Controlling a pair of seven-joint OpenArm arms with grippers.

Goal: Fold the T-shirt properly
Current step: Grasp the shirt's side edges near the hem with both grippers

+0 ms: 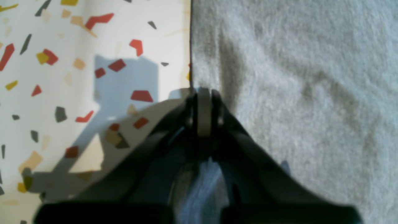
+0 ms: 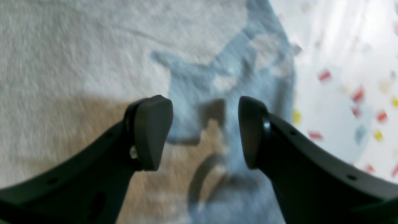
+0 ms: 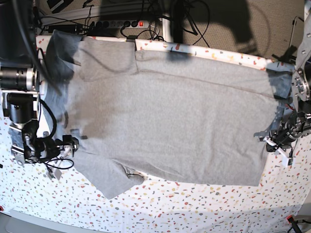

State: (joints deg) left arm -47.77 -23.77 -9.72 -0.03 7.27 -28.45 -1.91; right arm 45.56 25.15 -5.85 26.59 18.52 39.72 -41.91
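The heather-grey T-shirt (image 3: pixel 170 121) lies spread flat and plain side up across the speckled table (image 3: pixel 194 208), with one sleeve (image 3: pixel 109 182) pointing to the front edge. In the base view my left gripper (image 3: pixel 272 141) sits at the shirt's right-hand edge. In the left wrist view it (image 1: pixel 203 93) is shut right on the cloth's border (image 1: pixel 295 93), with a thin grey strip pinched between the tips. My right gripper (image 2: pixel 205 130) hangs open just above the fabric (image 2: pixel 77 56) near its edge, with nothing between the fingers. In the base view it (image 3: pixel 68 144) is at the shirt's left side.
Bare white terrazzo tabletop (image 1: pixel 62 77) shows beside the cloth in both wrist views (image 2: pixel 342 62). Cables and a power strip (image 3: pixel 121 23) lie behind the far table edge. Arm mounts stand at the far left (image 3: pixel 17 77) and far right (image 3: pixel 301 82).
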